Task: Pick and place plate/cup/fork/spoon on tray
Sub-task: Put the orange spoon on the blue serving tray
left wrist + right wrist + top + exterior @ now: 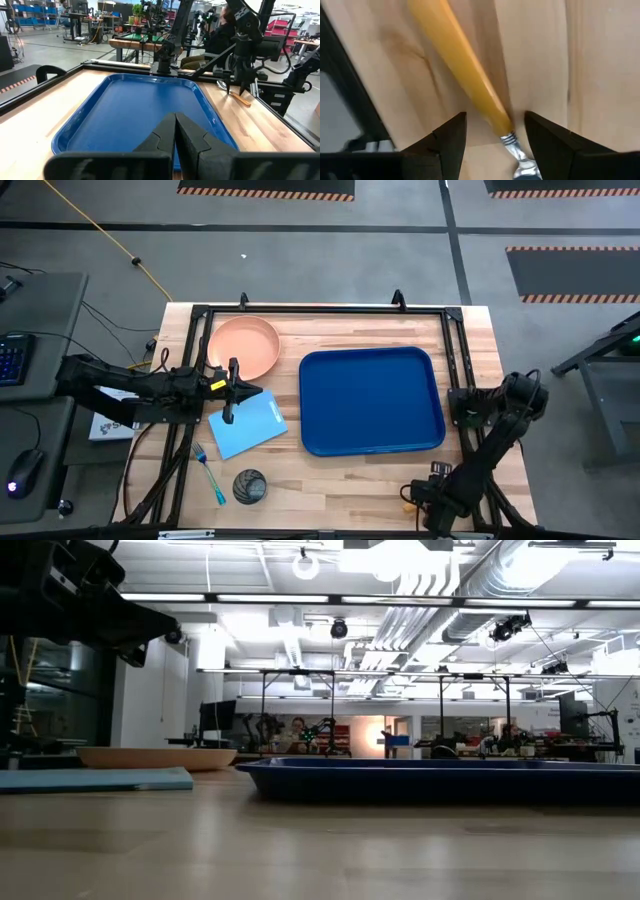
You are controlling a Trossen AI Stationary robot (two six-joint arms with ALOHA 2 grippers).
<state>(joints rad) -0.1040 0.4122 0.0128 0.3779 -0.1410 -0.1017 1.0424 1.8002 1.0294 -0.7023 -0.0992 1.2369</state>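
The spoon [460, 65] lies flat on the wood in front of the dark blue tray [372, 400], near its right end; it also shows in the left wrist view [241, 99]. My right gripper [495, 125] is open and low over it, one finger on each side of the orange handle's end near the silver neck, not touching. My left gripper [175, 122] is shut and empty, held above the table just in front of the peach plate [243, 347]. The blue-teal fork [210, 475] and the dark grey cup [249, 485] rest on the table near the front left.
A light-blue flat sheet [247, 425] lies on the table below my left gripper, left of the tray. A black frame [320, 310] runs along the table's far, left and right edges. Bare wood shows in front of the tray.
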